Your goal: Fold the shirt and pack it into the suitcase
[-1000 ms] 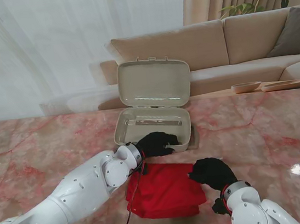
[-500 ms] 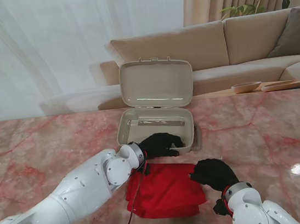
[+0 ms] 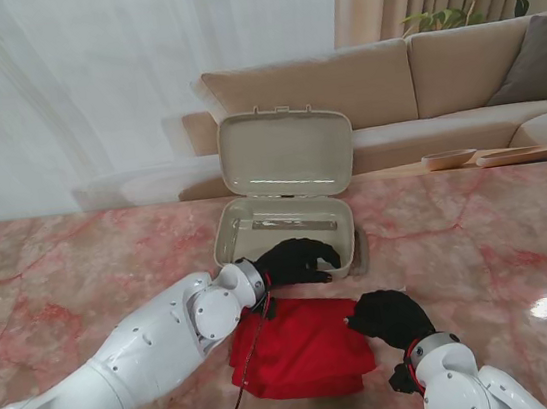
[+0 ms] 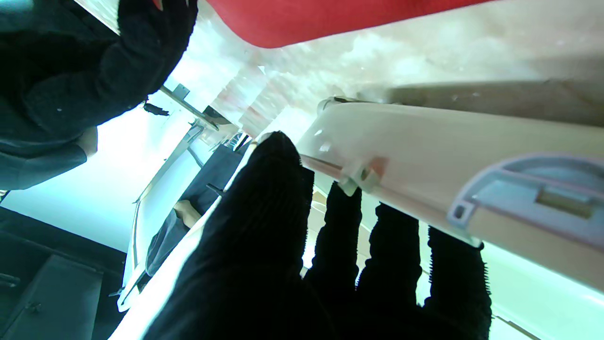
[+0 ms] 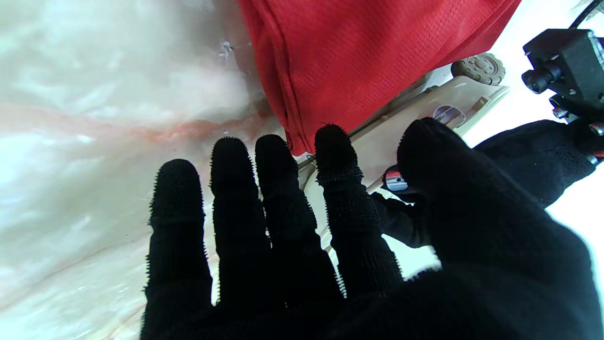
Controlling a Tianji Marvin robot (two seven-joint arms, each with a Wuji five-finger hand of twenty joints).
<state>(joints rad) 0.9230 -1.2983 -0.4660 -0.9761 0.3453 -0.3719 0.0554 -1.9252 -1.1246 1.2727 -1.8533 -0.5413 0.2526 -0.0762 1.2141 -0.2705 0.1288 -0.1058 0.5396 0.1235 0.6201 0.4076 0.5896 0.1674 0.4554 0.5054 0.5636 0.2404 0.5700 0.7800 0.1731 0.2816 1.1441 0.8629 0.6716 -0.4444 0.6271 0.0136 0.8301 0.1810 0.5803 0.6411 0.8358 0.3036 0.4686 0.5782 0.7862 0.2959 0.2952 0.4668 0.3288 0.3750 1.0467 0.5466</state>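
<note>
The red shirt (image 3: 297, 348) (image 5: 368, 56) lies folded into a thick rectangle on the marble table (image 3: 82, 280), just in front of the beige suitcase (image 3: 281, 226) (image 4: 424, 141). The suitcase stands open with its lid (image 3: 287, 152) upright and a long grey strip visible inside. My left hand (image 3: 296, 260) (image 4: 283, 264) hooks over the suitcase's front wall, fingers inside and thumb outside. My right hand (image 3: 389, 315) (image 5: 330, 245) rests at the shirt's right edge with fingers straight and apart, holding nothing.
A cable (image 3: 241, 380) hangs from my left wrist across the shirt's left edge. A beige sofa (image 3: 418, 74) stands behind the table, with a shallow bowl (image 3: 449, 158) and a flat tray (image 3: 521, 155) at the far right.
The suitcase has slid slightly to the right with my left hand on its front wall, and those fingers now sit a little higher. My right hand has barely moved.
</note>
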